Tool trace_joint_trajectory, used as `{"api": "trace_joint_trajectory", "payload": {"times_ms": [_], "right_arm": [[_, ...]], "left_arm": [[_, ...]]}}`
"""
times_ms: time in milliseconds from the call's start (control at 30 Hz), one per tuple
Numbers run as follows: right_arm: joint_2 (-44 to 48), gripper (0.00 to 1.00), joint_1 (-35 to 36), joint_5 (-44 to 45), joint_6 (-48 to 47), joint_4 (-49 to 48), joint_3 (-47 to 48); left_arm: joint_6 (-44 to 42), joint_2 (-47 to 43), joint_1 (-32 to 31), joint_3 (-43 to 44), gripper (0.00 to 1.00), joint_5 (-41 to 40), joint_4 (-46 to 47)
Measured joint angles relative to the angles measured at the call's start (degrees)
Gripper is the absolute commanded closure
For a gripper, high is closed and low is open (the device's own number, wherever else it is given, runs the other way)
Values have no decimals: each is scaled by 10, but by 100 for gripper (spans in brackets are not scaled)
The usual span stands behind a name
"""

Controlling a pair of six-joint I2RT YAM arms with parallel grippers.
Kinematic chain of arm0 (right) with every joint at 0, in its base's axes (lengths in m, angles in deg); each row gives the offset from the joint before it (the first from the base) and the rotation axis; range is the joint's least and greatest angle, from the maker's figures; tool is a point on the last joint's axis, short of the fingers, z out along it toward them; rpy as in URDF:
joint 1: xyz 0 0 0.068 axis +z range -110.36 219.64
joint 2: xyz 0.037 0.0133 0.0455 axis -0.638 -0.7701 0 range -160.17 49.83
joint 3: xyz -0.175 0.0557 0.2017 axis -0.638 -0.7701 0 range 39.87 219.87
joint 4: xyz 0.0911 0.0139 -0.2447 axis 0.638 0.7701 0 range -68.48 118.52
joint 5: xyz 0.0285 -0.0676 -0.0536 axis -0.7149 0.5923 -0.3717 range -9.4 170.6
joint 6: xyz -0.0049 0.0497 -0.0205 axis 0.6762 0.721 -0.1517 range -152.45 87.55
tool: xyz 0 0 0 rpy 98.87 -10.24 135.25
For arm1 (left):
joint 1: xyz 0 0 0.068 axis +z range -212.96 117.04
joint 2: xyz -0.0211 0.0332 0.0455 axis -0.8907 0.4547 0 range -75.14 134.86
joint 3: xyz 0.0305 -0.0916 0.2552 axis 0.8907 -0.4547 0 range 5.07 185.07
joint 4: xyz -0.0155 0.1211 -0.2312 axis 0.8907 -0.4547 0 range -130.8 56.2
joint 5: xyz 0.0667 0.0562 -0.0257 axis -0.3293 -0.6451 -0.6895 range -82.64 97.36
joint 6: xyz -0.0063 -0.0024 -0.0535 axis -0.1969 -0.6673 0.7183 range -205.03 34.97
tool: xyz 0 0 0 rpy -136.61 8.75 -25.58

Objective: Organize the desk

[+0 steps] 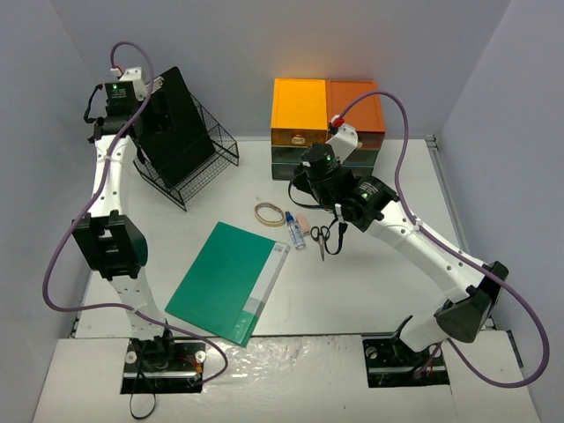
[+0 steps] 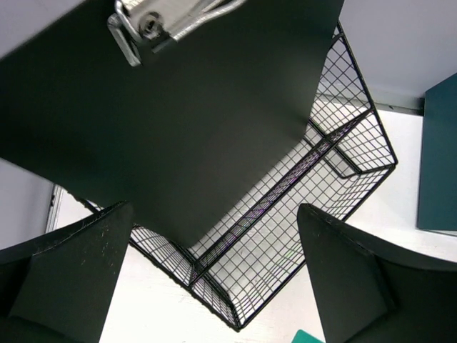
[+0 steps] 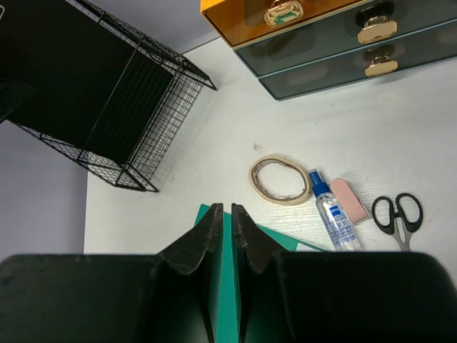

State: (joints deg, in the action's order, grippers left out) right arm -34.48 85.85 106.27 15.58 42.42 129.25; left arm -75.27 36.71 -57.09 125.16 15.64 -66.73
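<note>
Matte white desk, metal wire rack, seemingly plastic folder

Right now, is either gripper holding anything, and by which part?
Nothing is held. The left gripper is open near the clipboard; the right gripper is shut, empty.

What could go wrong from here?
1. Left tool hangs open close to the black clipboard leaning in the black wire rack; a descent might knock it or tip the rack.
2. The clear spray bottle, pink eraser and black scissors lie crowded; the shut right tool may scatter them.
</note>
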Motion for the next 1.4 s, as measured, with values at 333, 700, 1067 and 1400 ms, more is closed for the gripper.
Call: {"api": "trace_joint_trajectory", "payload": {"times_ms": [333,700,1067,1400], "right_arm": [[-4,91,-2,-16,-1,0,-26],[31,77,2,-48,61,-12,-162],[116,24,111,-79,196,-63,-353],[140,12,176,-99,298,-183,-485]], "left_arm": [[11,0,3,0,3,6,1],[36,-252,-139,-230,3,-11,-29],[110,-555,-272,-469,3,-78,-164],[143,-498,-272,-566,3,-101,-209]]}}
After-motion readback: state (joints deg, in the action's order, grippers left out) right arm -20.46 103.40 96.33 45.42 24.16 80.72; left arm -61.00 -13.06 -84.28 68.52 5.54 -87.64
